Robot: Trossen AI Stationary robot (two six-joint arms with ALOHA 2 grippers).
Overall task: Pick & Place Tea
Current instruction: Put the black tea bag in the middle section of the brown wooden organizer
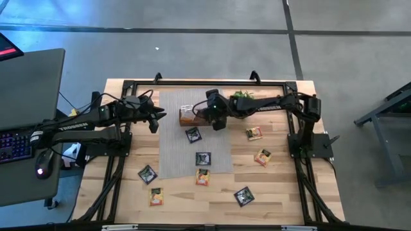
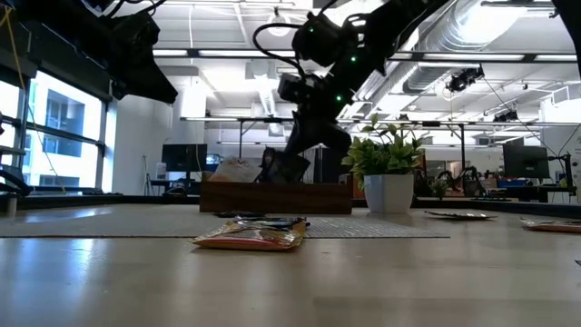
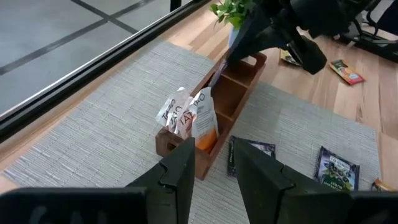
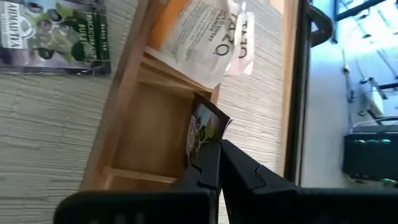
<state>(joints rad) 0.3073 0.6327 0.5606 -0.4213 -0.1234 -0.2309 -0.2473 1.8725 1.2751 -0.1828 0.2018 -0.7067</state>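
A long wooden tray (image 1: pixel 196 116) with compartments lies on a grey mat (image 1: pixel 186 151). White and orange tea sachets (image 3: pixel 189 115) stand in its left end compartment. My right gripper (image 4: pixel 217 163) hovers over the tray's middle compartment (image 4: pixel 146 140), shut on a black tea sachet (image 4: pixel 204 132). My left gripper (image 3: pixel 214 171) waits open above the mat's left part, near the tray's left end, with nothing between its fingers. More black and orange sachets lie flat on the mat and table, among them one right before the tray (image 1: pixel 192 135). My right gripper pinches the black sachet by one edge (image 4: pixel 208 149) between its two fingertips. The fingers slant down from the table's right side. The sachet sticks out past the fingertips on edge, its free end over the middle compartment; whether it touches the tray, I cannot tell.
A small potted plant (image 1: pixel 241 97) stands just behind the tray's right end, close to my right arm. Loose sachets lie on the mat (image 1: pixel 203 158) and on the bare wood at the front (image 1: pixel 156 196) and right (image 1: pixel 262 156). A black frame (image 1: pixel 205 82) runs along the far edge.
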